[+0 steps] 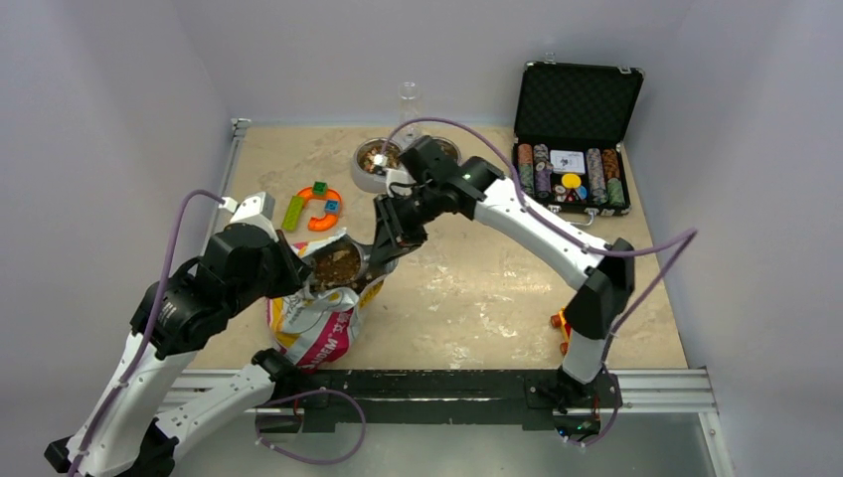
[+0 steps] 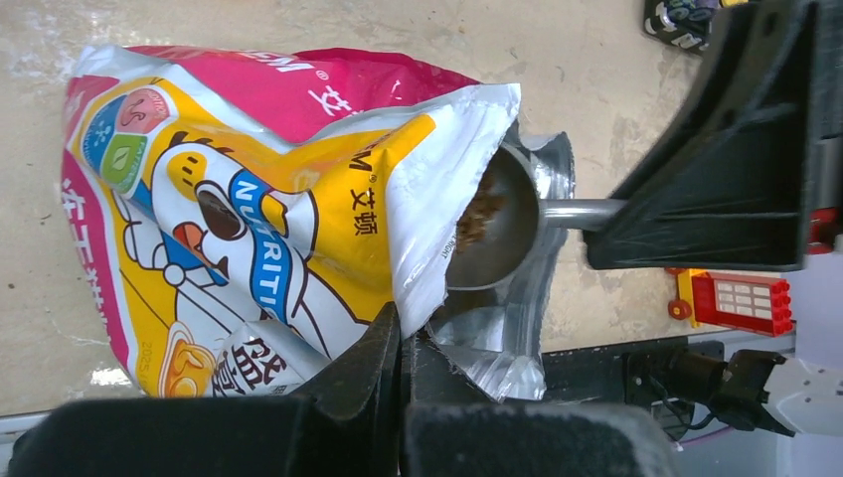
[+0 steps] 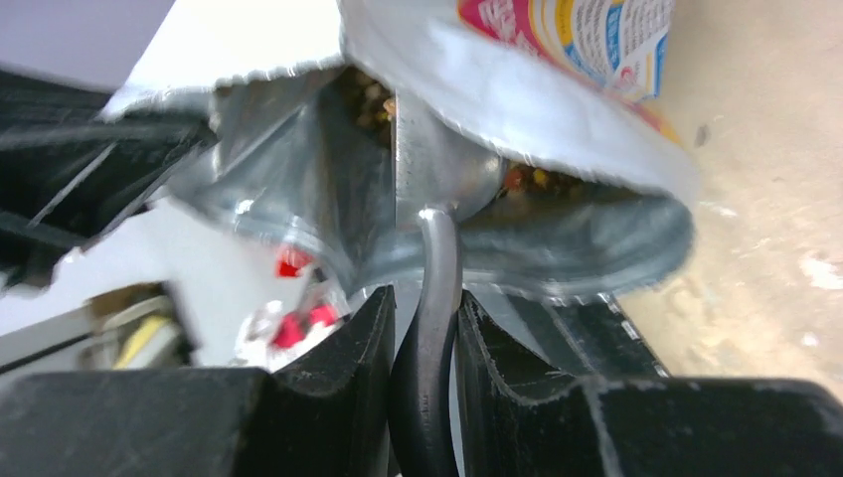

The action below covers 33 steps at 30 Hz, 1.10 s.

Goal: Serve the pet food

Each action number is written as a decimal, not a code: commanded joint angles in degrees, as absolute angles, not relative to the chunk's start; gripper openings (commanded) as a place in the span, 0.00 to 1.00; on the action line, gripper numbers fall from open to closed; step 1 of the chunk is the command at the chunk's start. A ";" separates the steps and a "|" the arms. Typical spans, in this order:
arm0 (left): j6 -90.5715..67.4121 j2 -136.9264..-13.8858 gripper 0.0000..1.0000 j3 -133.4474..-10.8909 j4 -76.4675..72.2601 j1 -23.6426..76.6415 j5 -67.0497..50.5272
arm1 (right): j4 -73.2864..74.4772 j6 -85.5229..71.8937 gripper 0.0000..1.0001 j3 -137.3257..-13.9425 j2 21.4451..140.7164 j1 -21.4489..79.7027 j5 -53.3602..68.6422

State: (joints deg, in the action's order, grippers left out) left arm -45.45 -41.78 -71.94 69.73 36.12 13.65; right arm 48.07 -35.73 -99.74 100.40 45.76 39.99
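While the left hand [image 2: 405, 343] pinches the torn rim of the foil bag [image 2: 249, 199], fingers pressed together on the foil, the right hand [image 3: 425, 298] is clamped on the handle [image 3: 429, 348] of a metal scoop [image 2: 497, 238], whose cup sits inside the bag's mouth. Pet food [image 1: 336, 263]: brown pellets fill the open top of the bag, and some lie in the scoop's cup. In the top view the bag stands at 8 o'clock on the tabletop [image 1: 477, 288]. A twin steel bowl [image 1: 360, 174] sits at 12 o'clock, with brown pellets showing in its left dish. Toy pieces [image 1: 323, 211] lie at 10 o'clock, between bag and bowl. A chip case [image 1: 572, 149], lid raised, occupies 2 o'clock.
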 commanded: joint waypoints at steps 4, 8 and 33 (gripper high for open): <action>-48.27 -43.92 0.00 -72.95 64.37 36.47 3.88 | 75.29 -20.56 0.00 -122.36 113.81 54.02 4.51; -49.13 -43.34 0.00 -72.22 64.29 36.50 3.89 | 69.01 -16.07 0.00 -112.79 112.82 57.44 -1.18; -51.32 -40.46 0.00 -71.50 66.57 36.50 9.68 | 5.40 -49.71 0.00 -72.85 89.01 42.15 67.74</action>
